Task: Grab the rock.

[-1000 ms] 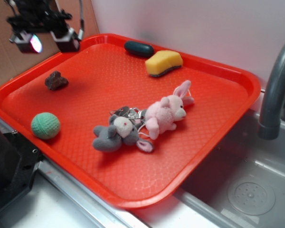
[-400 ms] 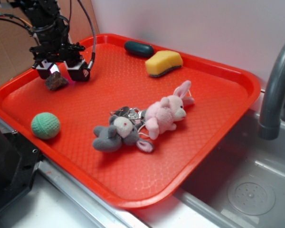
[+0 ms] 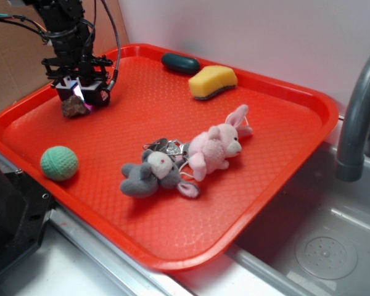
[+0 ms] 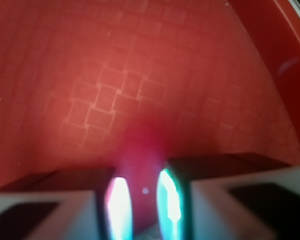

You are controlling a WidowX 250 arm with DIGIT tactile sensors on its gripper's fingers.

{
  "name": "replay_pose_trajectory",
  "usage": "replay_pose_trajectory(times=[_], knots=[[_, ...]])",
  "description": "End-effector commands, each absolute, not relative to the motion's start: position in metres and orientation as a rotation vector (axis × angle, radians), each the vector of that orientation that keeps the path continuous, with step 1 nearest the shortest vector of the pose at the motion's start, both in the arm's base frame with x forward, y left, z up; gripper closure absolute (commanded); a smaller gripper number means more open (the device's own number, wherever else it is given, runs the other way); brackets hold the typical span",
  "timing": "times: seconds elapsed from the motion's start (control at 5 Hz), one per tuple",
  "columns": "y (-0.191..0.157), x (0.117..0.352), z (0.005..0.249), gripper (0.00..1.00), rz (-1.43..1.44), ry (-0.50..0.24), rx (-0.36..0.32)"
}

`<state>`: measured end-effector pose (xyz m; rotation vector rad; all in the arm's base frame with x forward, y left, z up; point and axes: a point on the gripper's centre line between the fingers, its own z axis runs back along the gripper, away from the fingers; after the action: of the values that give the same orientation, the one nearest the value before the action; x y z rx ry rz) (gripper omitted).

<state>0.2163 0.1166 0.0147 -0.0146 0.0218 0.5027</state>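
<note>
**A:** Where was the rock (image 3: 73, 108) relative to the pincer (image 3: 80, 92)?

**B:** Just in front of it, on the side nearer the exterior camera. Rock sat on the red tray (image 3: 172, 234) near the far-left rim, and the pincer was down just behind it, fingers pointing down. In the exterior view the rock's top edge overlapped the fingertips.

**A:** So was it gripped or not?

**B:** Couldn't tell for sure. The jaws were drawn in close, with only a narrow gap between them in the wrist view. A dim, blurred patch showed low in that gap, probably the rock, but the glare off the pads (image 4: 119, 210) washed it out. I'd call it closing just behind the rock, contact not confirmed.

**A:** Offset to either side?

**B:** Slight. In the exterior view most of the rock showed toward the lower left of the fingers, i.e. a bit toward the tray's near-left rim.

**A:** Long axis?

**B:** Not readable. It was a small irregular lump, almost wholly in view in front of the fingers, and I saw no clear long side.

**A:** Anything close enough to interfere?

**B:** No. The green knitted ball (image 3: 59, 163) was well apart, nearer the camera along the same rim. The tray wall was the nearest thing, just beyond the pincer.

**A:** What did the next move hinge on?

**B:** My read: getting the rock centred between the fingers. Then squeeze and lift straight up.
</note>
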Motion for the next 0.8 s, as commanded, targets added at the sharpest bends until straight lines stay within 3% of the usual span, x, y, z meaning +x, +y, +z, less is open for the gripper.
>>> replay_pose_trajectory(times=[0.0, 0.2, 0.4, 0.6], knots=[[0.1203, 0.2169, 0.0214, 1.00, 0.480, 0.030, 0.006], [0.1235, 0.2100, 0.0274, 1.00, 0.475, 0.053, 0.014], [0.1235, 0.2100, 0.0274, 0.00, 0.475, 0.053, 0.014], [0.1235, 0.2100, 0.0274, 0.00, 0.475, 0.053, 0.014]])
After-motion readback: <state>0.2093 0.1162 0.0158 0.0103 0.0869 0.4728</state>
